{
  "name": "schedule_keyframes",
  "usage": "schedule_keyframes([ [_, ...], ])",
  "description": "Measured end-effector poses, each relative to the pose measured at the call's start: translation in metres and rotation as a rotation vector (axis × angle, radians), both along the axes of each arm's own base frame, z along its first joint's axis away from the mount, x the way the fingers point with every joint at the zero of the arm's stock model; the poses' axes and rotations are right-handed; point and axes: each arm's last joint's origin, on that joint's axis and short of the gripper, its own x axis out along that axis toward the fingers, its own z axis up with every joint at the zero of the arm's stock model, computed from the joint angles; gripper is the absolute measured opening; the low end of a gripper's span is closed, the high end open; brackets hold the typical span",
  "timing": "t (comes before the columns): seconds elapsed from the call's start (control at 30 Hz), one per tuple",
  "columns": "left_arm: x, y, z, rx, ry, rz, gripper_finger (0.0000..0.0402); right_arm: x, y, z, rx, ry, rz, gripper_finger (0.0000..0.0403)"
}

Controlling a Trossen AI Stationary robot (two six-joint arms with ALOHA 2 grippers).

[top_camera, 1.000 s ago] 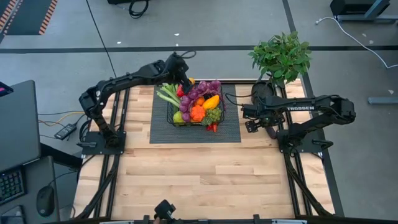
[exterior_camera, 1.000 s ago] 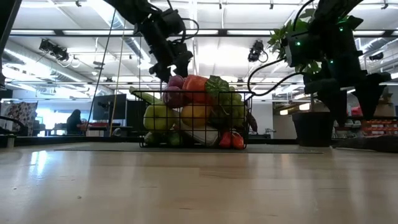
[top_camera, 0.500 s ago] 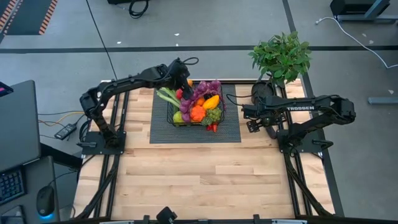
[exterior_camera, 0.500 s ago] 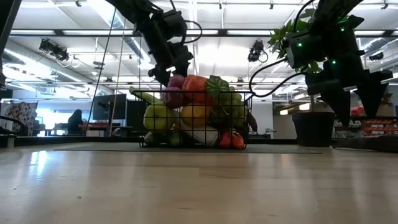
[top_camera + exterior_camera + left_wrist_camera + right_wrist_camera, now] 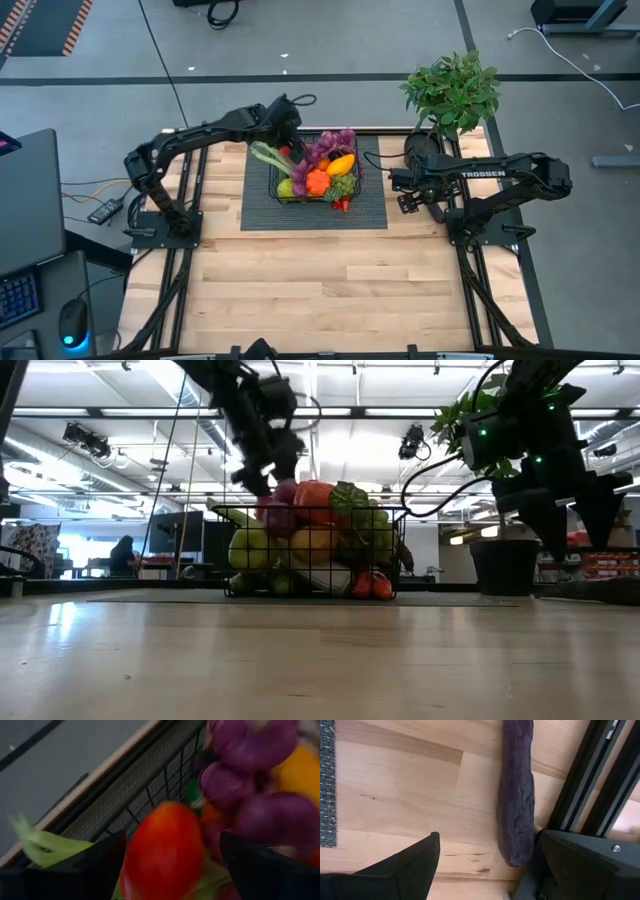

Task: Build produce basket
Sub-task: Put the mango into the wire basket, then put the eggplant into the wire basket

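Observation:
The black wire basket (image 5: 273, 188) stands on a grey mat, heaped with produce (image 5: 325, 165): purple grapes, an orange pepper, green grapes and a leek. In the low view the basket (image 5: 312, 575) shows full above its rim. My left gripper (image 5: 287, 130) hangs open over the basket's far-left corner. In the left wrist view its fingers (image 5: 172, 840) stand on either side of a red round fruit (image 5: 165, 850) lying in the pile. My right gripper (image 5: 403, 200) waits open to the right of the mat, above bare wood (image 5: 489, 835). My left gripper is open around the red round fruit (image 5: 150, 845), coming at it from above. I cannot tell whether either finger touches it. The fruit rests among the other produce in the basket.
The grey mat (image 5: 260, 205) lies under the basket. A potted plant (image 5: 452, 88) stands at the far-right corner. A long dark purple piece (image 5: 516, 795), like an eggplant, lies on the wood beside the right frame rail. The near half of the table is bare wood (image 5: 330, 290).
My left gripper has drifted a little toward the table's near edge while staying over the basket's far-left corner. The basket and its pile have stayed put.

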Motion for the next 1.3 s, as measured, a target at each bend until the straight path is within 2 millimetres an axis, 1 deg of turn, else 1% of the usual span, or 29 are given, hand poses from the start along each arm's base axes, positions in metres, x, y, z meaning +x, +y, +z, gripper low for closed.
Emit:
schedule_keyframes([
  [0.23, -0.008, -0.006, 0.039, 0.037, -0.115, 0.033, 0.0306, -0.002, -0.001, 0.001, -0.052, 0.037, 0.015, 0.0352],
  [0.33, -0.008, -0.009, 0.049, 0.043, -0.141, 0.033, 0.0298, -0.003, -0.002, -0.001, -0.078, 0.046, 0.021, 0.0349],
  [0.5, -0.007, -0.018, 0.067, 0.042, -0.172, 0.027, 0.0293, -0.006, -0.001, -0.012, -0.065, 0.038, 0.013, 0.0348],
  [0.7, -0.002, -0.032, 0.091, 0.049, -0.205, -0.011, 0.0293, -0.01, 0.0, -0.026, -0.058, 0.033, 0.004, 0.0348],
  [0.97, 0.002, -0.058, 0.142, 0.093, -0.346, -0.077, 0.0293, -0.013, 0.0, -0.038, -0.063, 0.016, -0.018, 0.0348],
  [1.07, 0.003, -0.068, 0.158, 0.106, -0.392, -0.104, 0.0293, -0.016, 0.001, -0.046, -0.065, 0.013, -0.021, 0.0348],
  [1.17, 0.003, -0.077, 0.167, 0.118, -0.422, -0.134, 0.0293, -0.019, 0.002, -0.056, -0.049, 0.032, -0.007, 0.0348],
  [1.23, 0.004, -0.081, 0.168, 0.119, -0.421, -0.15, 0.0293, -0.021, 0.003, -0.061, -0.026, 0.04, -0.001, 0.0347],
  [1.3, 0.005, -0.084, 0.167, 0.113, -0.414, -0.158, 0.0293, -0.019, 0.003, -0.061, -0.018, 0.042, -0.008, 0.0347],
])
